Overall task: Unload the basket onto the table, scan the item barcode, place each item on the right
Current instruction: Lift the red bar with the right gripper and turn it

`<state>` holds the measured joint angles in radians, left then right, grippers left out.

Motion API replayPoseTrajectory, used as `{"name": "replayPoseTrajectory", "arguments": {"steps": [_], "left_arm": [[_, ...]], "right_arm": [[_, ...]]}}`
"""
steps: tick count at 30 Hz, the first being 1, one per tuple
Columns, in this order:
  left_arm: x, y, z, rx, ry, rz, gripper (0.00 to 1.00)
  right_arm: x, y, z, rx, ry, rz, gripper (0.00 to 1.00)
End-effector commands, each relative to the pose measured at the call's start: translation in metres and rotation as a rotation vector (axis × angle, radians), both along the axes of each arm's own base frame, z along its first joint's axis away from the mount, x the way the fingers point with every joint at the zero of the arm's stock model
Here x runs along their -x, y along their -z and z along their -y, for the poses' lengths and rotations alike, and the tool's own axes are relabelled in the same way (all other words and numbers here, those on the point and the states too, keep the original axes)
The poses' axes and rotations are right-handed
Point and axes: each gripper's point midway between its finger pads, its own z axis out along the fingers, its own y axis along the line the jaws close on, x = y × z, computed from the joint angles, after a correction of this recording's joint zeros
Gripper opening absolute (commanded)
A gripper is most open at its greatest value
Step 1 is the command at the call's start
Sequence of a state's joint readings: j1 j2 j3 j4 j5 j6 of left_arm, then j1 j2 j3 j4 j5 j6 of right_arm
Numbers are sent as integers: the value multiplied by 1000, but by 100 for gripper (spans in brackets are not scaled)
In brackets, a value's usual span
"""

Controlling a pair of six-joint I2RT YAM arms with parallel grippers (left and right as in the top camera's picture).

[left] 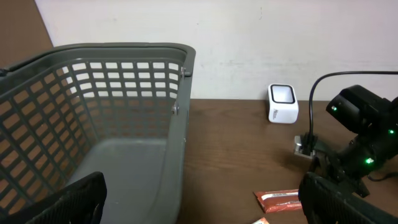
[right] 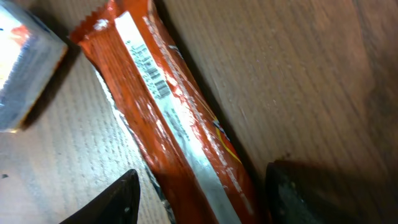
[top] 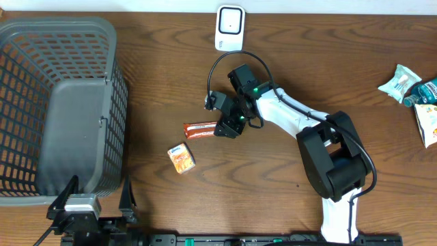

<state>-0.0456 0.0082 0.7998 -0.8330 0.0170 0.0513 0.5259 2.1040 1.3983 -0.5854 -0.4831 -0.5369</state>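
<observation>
1. Brown wood desk [top: 239, 198] fills the overhead view. The task's thing, an orange-red bar [top: 198, 129], lies flat near the middle, below the white scanner [top: 230, 28] and well apart from it. The right gripper [top: 227, 127] is down at the bar's right end. A small box [top: 181, 158] lies near the bar, a grey basket [top: 116, 102] stands at left, and snack packets [top: 403, 82] sit at the far right. The left gripper [top: 97, 195] sits at the near edge by the basket. Judged from this, nothing is scanned yet: lifting the bar, carrying it and turning its code to the scanner are all left.
2. In the left wrist view, the left gripper is spread wide and empty, with the basket in front of it. This view shows the scanner standing upright with its face forward, which the overhead does not. Only one end of the bar shows, at the bottom edge.
3. The right wrist view alone shows the barcode [right: 152, 71], printed on the bar's silver strip and facing up. The right gripper straddles the bar, close to its sides. It does not pinch the bar yet but only flanks it.
</observation>
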Motion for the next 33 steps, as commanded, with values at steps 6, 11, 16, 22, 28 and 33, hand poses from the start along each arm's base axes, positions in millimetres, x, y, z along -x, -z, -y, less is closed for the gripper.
{"name": "replayPoseTrajectory", "arguments": {"steps": [6, 11, 16, 22, 28, 33], "left_arm": [[2, -3, -1, 5, -5, 12, 98], [2, -3, -1, 5, -5, 12, 98], [2, -3, -1, 5, -5, 12, 98], [2, -3, -1, 5, -5, 12, 98], [2, -3, -1, 5, -5, 12, 98], [2, -3, -1, 5, -5, 12, 98]], "right_arm": [[25, 30, 9, 50, -65, -127, 47], [38, 67, 31, 158, -66, -205, 33], [48, 84, 43, 208, -64, -263, 5], [38, 89, 62, 328, -36, -219, 1], [-17, 57, 67, 428, 189, -90, 1], [-59, 0, 59, 396, 230, 106, 1]]}}
